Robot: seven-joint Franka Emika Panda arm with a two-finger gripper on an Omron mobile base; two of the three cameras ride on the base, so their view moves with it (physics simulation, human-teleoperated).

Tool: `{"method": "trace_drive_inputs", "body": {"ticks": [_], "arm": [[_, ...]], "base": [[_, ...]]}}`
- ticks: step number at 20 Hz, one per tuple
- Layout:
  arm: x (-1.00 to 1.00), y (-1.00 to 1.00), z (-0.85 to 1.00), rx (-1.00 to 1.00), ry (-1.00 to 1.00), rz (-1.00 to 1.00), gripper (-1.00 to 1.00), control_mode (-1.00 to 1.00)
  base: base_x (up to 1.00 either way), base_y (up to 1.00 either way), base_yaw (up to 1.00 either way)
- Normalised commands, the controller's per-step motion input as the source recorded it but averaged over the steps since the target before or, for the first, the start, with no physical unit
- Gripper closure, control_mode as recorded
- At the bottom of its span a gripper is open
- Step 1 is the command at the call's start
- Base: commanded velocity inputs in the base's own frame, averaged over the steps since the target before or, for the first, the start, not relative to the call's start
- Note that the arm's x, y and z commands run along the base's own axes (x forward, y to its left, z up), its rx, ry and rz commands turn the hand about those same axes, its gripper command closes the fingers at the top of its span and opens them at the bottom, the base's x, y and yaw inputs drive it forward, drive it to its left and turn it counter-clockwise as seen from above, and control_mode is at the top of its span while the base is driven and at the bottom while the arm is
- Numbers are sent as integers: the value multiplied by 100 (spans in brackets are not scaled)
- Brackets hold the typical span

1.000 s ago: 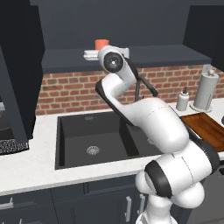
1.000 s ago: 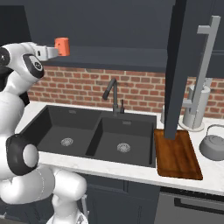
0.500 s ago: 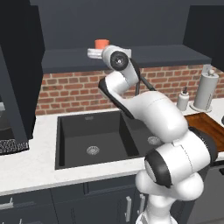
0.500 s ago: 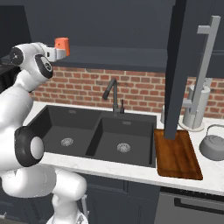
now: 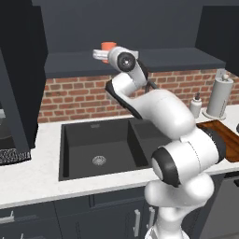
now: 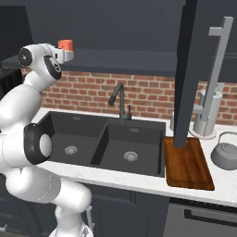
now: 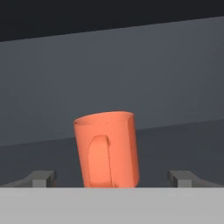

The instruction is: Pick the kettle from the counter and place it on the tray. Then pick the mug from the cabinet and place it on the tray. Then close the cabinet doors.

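Observation:
The orange-red mug stands upright on the dark cabinet shelf, its handle facing my hand. My gripper is open, one fingertip on each side of the mug, just short of it. From the base, my gripper is raised to the shelf, level with the mug. The grey kettle sits on the white counter, just right of the brown tray, which is bare.
A cabinet door hangs open over the tray's back end, with its silver handle sticking out. The black double sink and faucet lie below my arm. A paper-towel roll and a small bottle stand by the brick wall.
My hand has swung a little higher and closer to the mug on the shelf. The jaws stayed open, and the kettle and tray have not moved.

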Motion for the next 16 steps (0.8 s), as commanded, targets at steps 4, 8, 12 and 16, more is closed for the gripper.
{"method": "trace_drive_inputs", "body": {"ticks": [4, 8, 12, 16], "arm": [[18, 2, 0, 0, 2, 0, -100, -100], [20, 2, -1, 0, 3, 0, -100, -100], [18, 0, -2, 0, 2, 0, -100, -100], [18, 0, -2, 0, 1, 0, -100, -100]], "base": [[0, 0, 0], [0, 0, 0], [0, 0, 0], [0, 0, 0]]}}
